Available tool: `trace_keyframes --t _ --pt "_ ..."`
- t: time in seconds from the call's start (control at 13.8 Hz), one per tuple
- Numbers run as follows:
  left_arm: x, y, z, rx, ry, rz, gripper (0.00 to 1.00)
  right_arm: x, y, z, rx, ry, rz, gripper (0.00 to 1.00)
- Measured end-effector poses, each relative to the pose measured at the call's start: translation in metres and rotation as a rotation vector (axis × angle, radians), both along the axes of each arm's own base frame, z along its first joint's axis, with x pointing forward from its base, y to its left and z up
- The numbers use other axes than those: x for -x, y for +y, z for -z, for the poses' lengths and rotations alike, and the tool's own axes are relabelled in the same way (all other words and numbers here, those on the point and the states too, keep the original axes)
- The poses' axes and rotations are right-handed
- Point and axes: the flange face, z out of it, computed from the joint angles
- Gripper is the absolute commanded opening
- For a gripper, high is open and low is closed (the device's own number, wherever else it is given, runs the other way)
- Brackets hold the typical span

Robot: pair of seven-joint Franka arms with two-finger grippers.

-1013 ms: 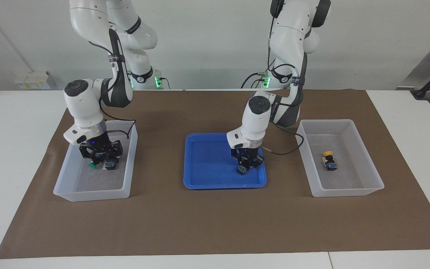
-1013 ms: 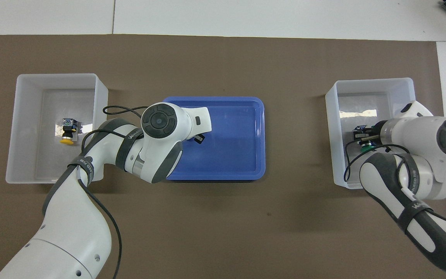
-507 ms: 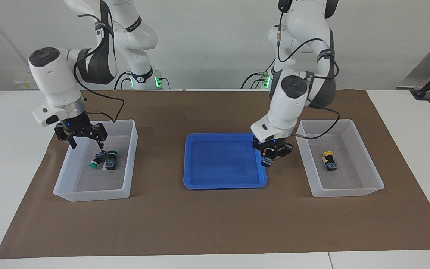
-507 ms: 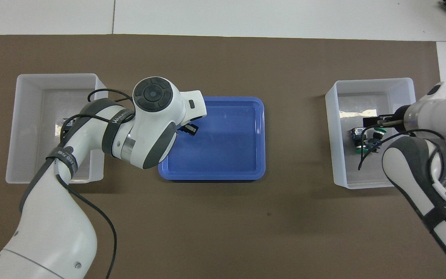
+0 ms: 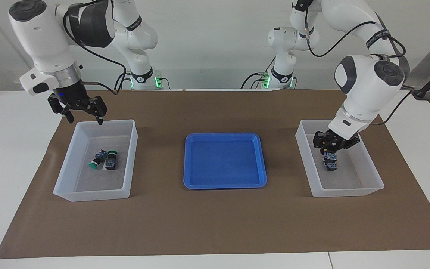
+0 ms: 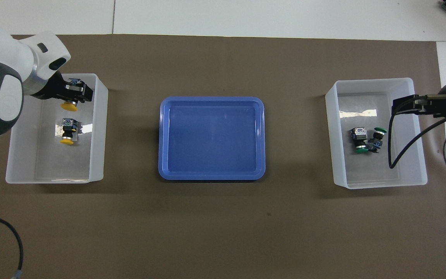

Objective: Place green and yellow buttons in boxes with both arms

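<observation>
Left pincer (image 5: 330, 146): clenched on yellow button (image 6: 69, 105), over box (image 5: 371, 175) containing second yellow button (image 6: 68, 133). Right pincer (image 5: 84, 118): released, above other box (image 5: 129, 164) holding two green buttons (image 5: 103, 160). Blue tray (image 5: 200, 179) between boxes.

Three containers are set in a row on a mat (image 5: 215, 224) that is laid on the table (image 5: 13, 157): a tray (image 5: 225, 179) at the centre, one box (image 5: 129, 164) toward the right arm's end and a second box (image 5: 304, 164) toward the left arm's end. Two buttons (image 6: 366, 140) are lain touching each other in the first box. One button (image 6: 68, 131) is lain in the second box, and another button (image 6: 71, 103) is held over the same box.
</observation>
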Motion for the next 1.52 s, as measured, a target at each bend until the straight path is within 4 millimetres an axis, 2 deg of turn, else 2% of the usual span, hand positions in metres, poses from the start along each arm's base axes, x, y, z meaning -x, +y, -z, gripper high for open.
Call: trace_keyframes --t 0.29,0.65,0.87,0.94,1.16,1.3,1.45,1.52 --pt "0.003 0.049 0.019 -0.002 0.032 -0.058 0.00 0.006 0.002 -0.012 0.002 -0.013 -0.001 1.00" --pt "0.022 0.103 0.078 -0.004 -0.017 -0.134 0.00 0.007 0.002 -0.010 0.002 -0.005 -0.001 1.00" --pt "0.033 0.121 0.104 -0.006 -0.023 -0.162 0.00 0.009 0.004 -0.009 0.002 0.014 -0.005 1.00" --pt "0.037 0.126 0.111 -0.006 -0.029 -0.172 0.03 0.010 0.010 -0.010 0.002 0.015 -0.015 1.00" --pt "0.051 0.141 0.133 -0.008 -0.035 -0.200 0.43 0.015 0.026 -0.011 0.004 0.027 -0.040 1.00" --pt "0.053 0.142 0.134 -0.008 -0.037 -0.201 0.46 0.021 0.031 -0.008 0.005 0.046 -0.048 1.00" --pt "0.052 0.135 0.130 -0.006 -0.044 -0.189 0.68 0.026 0.031 -0.005 0.006 0.060 -0.047 1.00" --pt "0.050 0.129 0.127 -0.005 -0.049 -0.179 0.70 0.028 0.028 -0.004 0.004 0.063 -0.043 1.00"
